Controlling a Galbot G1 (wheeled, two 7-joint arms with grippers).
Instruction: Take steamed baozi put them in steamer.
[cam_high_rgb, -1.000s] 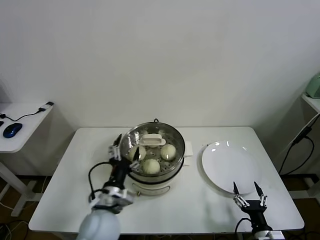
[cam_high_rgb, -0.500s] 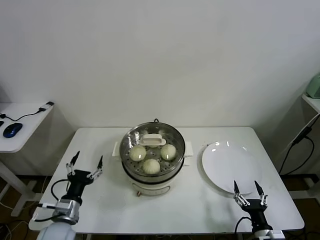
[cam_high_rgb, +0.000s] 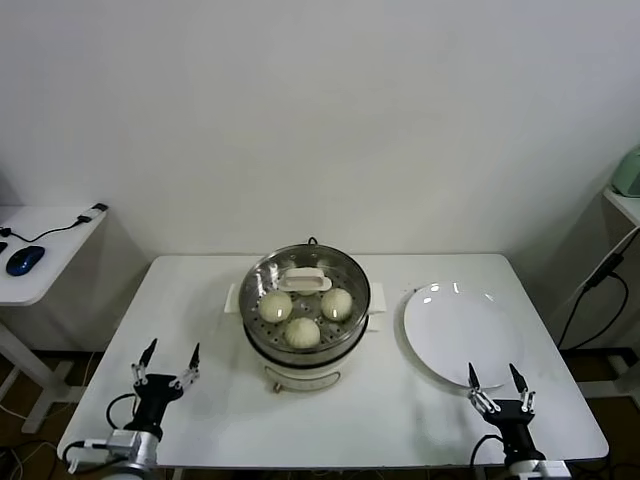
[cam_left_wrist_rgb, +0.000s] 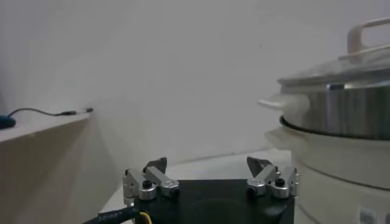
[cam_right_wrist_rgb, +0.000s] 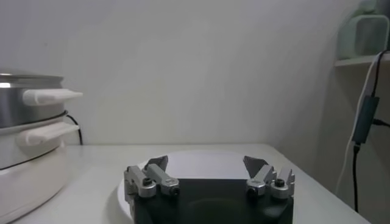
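The shiny steel steamer (cam_high_rgb: 305, 342) on its white base stands mid-table under a glass lid with a white handle (cam_high_rgb: 304, 279). Three cream-white baozi (cam_high_rgb: 303, 331) show inside it through the lid; a fourth cannot be made out. My left gripper (cam_high_rgb: 167, 359) is open and empty, low at the table's front left, apart from the steamer. In the left wrist view the gripper (cam_left_wrist_rgb: 207, 165) has the steamer (cam_left_wrist_rgb: 341, 115) off to one side. My right gripper (cam_high_rgb: 491, 379) is open and empty at the front right, just before the plate. It shows open in the right wrist view (cam_right_wrist_rgb: 207, 163).
A flat white plate (cam_high_rgb: 462, 335) with nothing on it lies right of the steamer, also in the right wrist view (cam_right_wrist_rgb: 201, 163). A side desk at far left holds a blue mouse (cam_high_rgb: 24, 260) and a cable. A black cable hangs at the right edge.
My left arm has drawn back from the steamer's left side to the table's front left corner and sunk lower. The lid stays on the steamer. The right arm has not moved.
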